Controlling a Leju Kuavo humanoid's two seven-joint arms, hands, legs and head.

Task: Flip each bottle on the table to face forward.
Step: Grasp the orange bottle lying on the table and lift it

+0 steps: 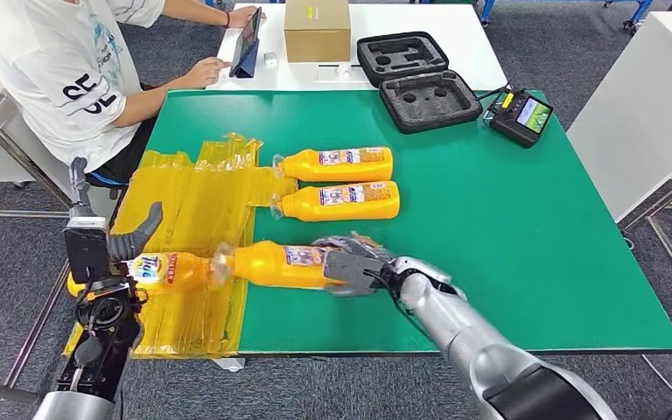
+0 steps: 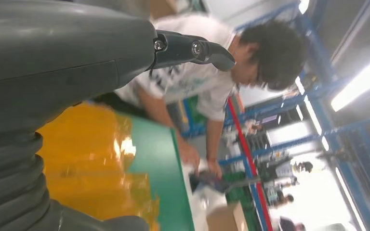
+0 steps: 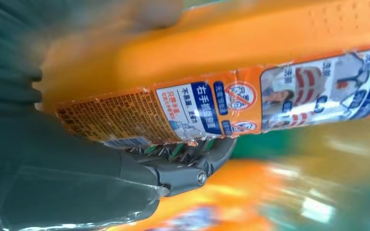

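The right robot hand (image 1: 356, 264) was wrapped around the base end of the nearest bottle (image 1: 280, 264), grasping it; in the right wrist view the back label with small print and a barcode faced the camera. That bottle was held on its side above the front part of the green tabletop (image 1: 525, 245), its long axis running left to right, cap toward the yellow plastic sheet (image 1: 197, 210). The left robot hand (image 1: 131, 236) hovered open beside another bottle (image 1: 162, 269) on the sheet. Two more bottles (image 1: 337, 182) lay parallel, farther back. Rolling about that axis looked like the next call.
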